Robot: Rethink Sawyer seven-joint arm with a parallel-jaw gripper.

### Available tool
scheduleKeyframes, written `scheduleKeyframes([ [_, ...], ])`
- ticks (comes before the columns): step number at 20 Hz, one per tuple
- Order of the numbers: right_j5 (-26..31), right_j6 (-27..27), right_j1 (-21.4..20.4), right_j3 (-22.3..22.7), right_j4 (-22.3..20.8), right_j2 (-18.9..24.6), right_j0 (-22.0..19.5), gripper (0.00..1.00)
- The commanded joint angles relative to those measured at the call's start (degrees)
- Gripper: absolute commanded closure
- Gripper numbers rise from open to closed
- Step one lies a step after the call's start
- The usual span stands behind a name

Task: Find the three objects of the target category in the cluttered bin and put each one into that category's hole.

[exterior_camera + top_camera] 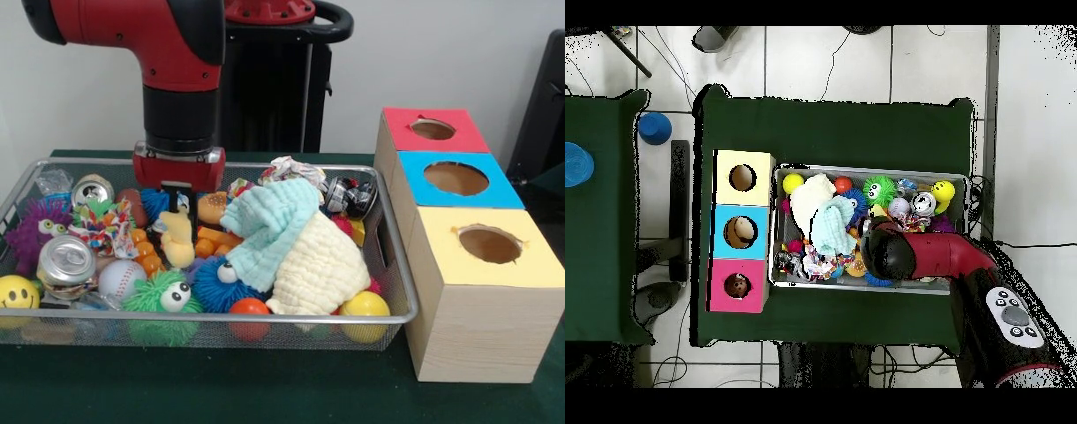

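Observation:
A wire bin [399, 284] holds a heap of toys, cans and cloths. My gripper [177, 194] reaches down into its back left part, holding a yellow plush duck [179, 240], next to a blue fuzzy toy [155, 202]. Clutter hides its tips. In the overhead view the red arm [917, 254] covers the gripper and the bin's [870, 169] near side. A light blue cloth [269, 217] lies over a cream cloth [318, 269] in the middle. To the right stands a box with a red hole [433, 130], a blue hole [455, 177] and a yellow hole [489, 244].
In the bin's left half lie two crushed cans [66, 261], a baseball [121, 278], a green fuzzy ball [163, 296], a purple fuzzy toy [37, 228] and a smiley ball [16, 292]. An orange ball [249, 308] and a yellow ball [365, 306] rest at the front wall.

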Motion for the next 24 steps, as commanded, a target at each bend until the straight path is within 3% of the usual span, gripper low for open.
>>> scheduleKeyframes([
  [1,7.88,0.97,-4.61,4.95,4.76,5.34,1.08,1.00],
  [12,11.84,2.51,-9.46,7.72,9.90,4.33,3.94,1.00],
  [24,11.70,4.59,-10.02,8.33,12.62,1.81,7.53,1.00],
])
